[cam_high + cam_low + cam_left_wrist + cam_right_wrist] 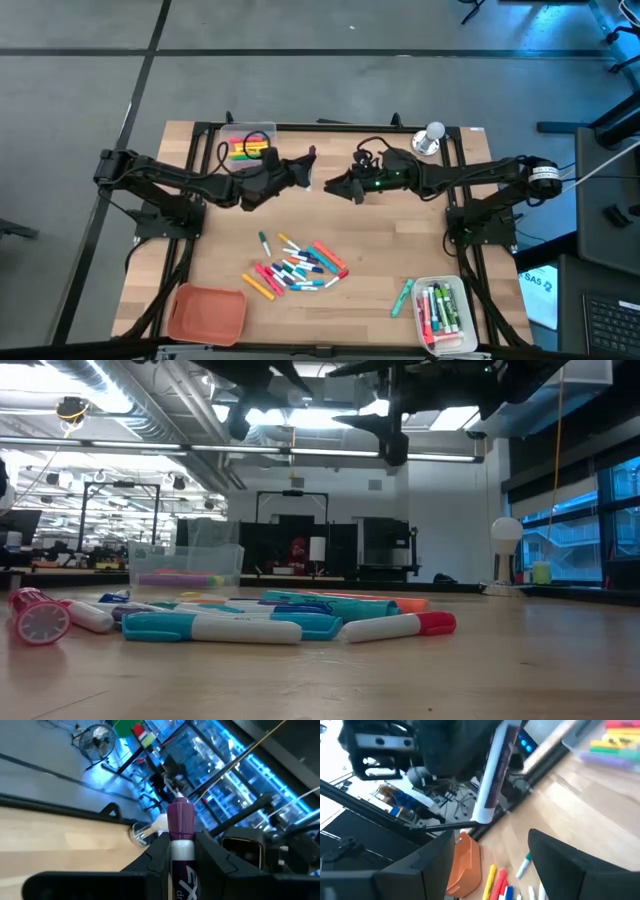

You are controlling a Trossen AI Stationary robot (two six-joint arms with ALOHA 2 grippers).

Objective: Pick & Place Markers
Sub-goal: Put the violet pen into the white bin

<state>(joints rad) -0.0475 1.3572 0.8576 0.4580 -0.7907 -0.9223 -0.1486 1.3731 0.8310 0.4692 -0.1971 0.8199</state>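
Both arms are matte black, built of slim jointed links on black bases bolted at the table's side rails, with thin black cables looping near the wrists. The right arm point(470, 175) carries a small green light by its wrist and a silver-white collar near its shoulder. The left arm point(170, 180) is plain black, its fingers point(155, 857) blocky and dark.

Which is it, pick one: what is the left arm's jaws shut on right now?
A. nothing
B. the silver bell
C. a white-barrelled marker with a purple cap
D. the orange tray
C: in the left wrist view the left gripper clamps a white-barrelled marker with a purple cap, held above the table.
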